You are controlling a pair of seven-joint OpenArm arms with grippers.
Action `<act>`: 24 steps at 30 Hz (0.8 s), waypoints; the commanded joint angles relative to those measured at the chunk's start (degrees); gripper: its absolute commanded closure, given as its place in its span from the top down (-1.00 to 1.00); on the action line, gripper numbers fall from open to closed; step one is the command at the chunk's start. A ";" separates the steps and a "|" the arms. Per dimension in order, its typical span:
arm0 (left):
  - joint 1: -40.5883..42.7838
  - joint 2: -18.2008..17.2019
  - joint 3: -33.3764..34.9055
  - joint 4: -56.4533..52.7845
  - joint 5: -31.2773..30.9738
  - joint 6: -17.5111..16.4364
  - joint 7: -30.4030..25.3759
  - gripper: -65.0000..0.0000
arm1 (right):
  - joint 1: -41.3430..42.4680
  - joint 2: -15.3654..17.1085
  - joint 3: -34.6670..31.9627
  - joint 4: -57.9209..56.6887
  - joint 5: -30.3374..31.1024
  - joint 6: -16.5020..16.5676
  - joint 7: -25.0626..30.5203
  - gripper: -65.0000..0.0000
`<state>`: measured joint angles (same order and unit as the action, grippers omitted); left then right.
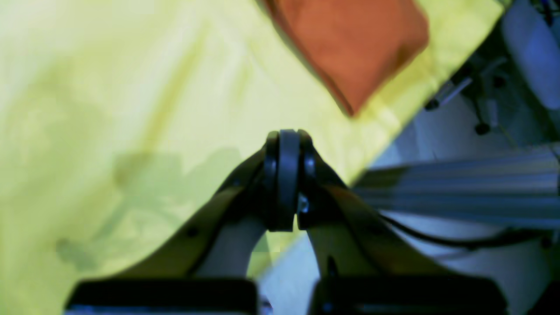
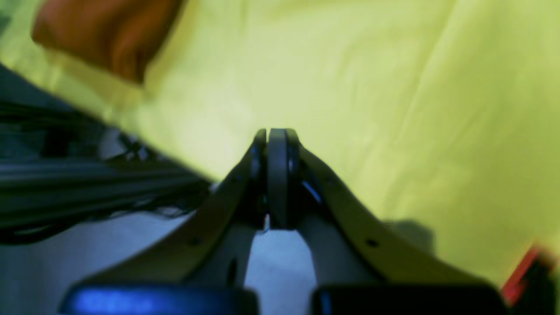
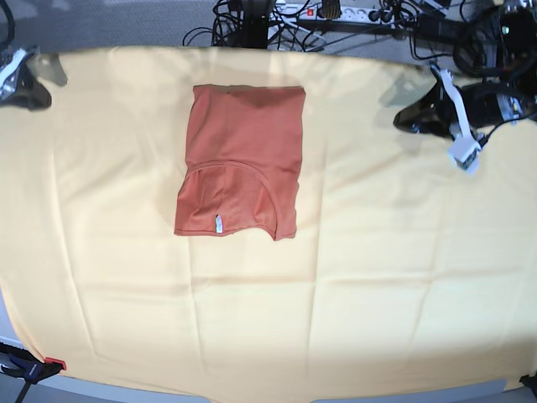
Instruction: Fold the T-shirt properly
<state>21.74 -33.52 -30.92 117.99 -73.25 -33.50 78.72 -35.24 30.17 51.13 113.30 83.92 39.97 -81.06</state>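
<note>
Neatly squared on the tabletop, the rust-orange T-shirt (image 3: 241, 159) lies folded into a compact rectangle on the pale-yellow cloth (image 3: 377, 277), slightly toward the far side of the spread and a little left of centre in the base view. Its rounded neckline faces the near edge, with the small white tag (image 3: 218, 224) showing inside the collar. Both arms sit well apart from the garment at the far corners of the cloth. The left gripper (image 1: 284, 135), seen at the base view's right edge, has its jaws pressed together with nothing between them; its wrist camera shows a blurred corner of the shirt beyond the fingertips and the cloth's edge running past a metal rail (image 1: 459, 192). The right gripper (image 2: 275, 133), at the base view's left edge, is likewise clenched and empty, hovering over the yellow cloth with the shirt's corner well off to one side. A tangle of black cables (image 3: 336, 21) lies behind the table's far edge.
</note>
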 commanded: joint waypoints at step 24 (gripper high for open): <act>41.27 12.94 -10.91 7.65 -4.87 -6.01 1.28 -1.00 | -29.81 -12.37 -10.25 -1.14 1.08 0.03 1.06 -1.00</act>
<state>62.04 -20.29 -41.39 125.08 -77.54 -39.11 79.66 -63.94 17.30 40.10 111.79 84.07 39.94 -80.01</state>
